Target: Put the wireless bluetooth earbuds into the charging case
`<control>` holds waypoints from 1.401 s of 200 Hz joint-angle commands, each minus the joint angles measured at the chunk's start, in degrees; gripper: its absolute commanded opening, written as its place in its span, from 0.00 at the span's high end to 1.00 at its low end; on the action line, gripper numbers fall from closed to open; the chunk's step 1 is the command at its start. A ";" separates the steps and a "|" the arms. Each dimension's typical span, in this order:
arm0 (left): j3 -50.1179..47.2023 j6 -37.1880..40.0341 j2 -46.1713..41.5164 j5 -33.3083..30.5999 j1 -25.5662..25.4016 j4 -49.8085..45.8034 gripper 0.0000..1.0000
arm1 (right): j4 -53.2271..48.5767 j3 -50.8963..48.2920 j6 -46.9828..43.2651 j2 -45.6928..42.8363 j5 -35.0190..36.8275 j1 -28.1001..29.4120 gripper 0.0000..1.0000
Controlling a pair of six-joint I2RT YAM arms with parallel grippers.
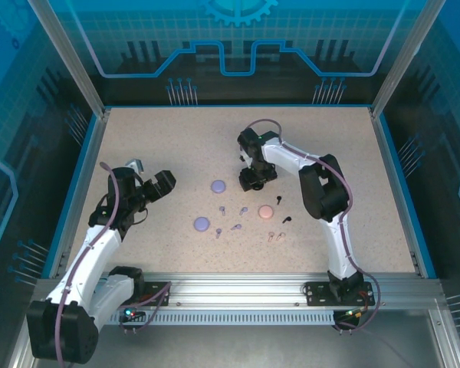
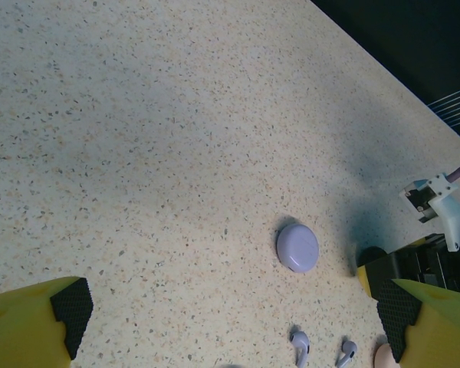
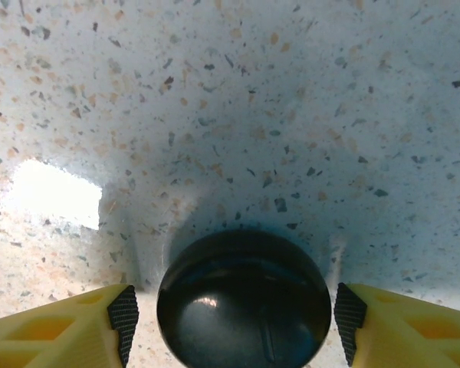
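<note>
Two pads (image 3: 123,318) flank black case (image 3: 244,303) (slim gaps at edges).

Speckled table (image 1: 176,138), blue walls (image 1: 238,38), aluminium rail (image 1: 238,287)

tiny stemmed earbuds (image 1: 235,227) lie loose among closed lavender and pink cases (image 1: 218,185), black case (image 3: 244,299) nearby.
</note>
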 commanded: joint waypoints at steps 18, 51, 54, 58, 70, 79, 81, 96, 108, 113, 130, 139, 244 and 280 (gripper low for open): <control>0.50 -1.15 0.40 0.99 -0.07 0.46 0.01 | -1.14 1.83 0.84 2.03 0.37 0.28 0.34; 0.50 -1.19 0.46 1.05 -0.07 0.46 0.01 | -1.33 1.76 0.53 2.67 0.42 0.11 0.39; 0.50 -1.15 0.47 1.02 -0.07 0.46 0.01 | -1.35 1.74 0.51 2.62 0.41 0.03 0.40; 0.50 -1.24 0.54 1.04 -0.07 0.46 0.01 | -1.33 1.72 0.43 2.64 0.39 0.10 0.41; 0.63 -1.23 0.55 1.18 -0.07 0.46 0.01 | -1.33 1.48 0.26 2.52 0.29 0.05 0.43; 0.72 -1.24 0.55 1.35 -0.07 0.45 0.01 | -1.20 1.19 0.01 2.24 0.39 0.10 0.47; 0.75 -1.24 0.55 1.36 -0.07 0.39 0.01 | -1.19 1.12 -0.03 2.12 0.46 0.10 0.47; 1.02 -1.25 0.64 1.86 -0.07 0.38 0.01 | 0.03 -0.43 -0.61 0.63 0.53 0.06 0.51; 1.35 -1.22 0.80 2.66 -0.07 0.29 0.01 | 1.78 -2.39 -1.29 -1.47 0.69 0.11 0.51; 1.53 -1.09 0.93 3.24 -0.07 0.34 0.01 | 2.56 -3.26 -1.64 -2.55 0.77 0.08 0.51; 2.18 -0.97 1.49 5.94 -0.07 0.83 0.01 | 5.69 -6.65 -3.16 -6.90 0.69 0.23 0.52; 2.50 -0.93 2.06 8.30 -0.07 1.54 0.01 | 7.61 -8.63 -4.32 -9.74 0.49 0.27 0.53; 9.18 -2.31 11.47 31.16 -8.03 11.74 0.07 | 40.74 -42.53 -22.66 -48.00 -5.37 7.03 0.54; 12.01 -1.20 13.71 33.03 -13.20 12.54 0.10 | 50.66 -50.74 -29.31 -56.14 -4.54 12.20 0.54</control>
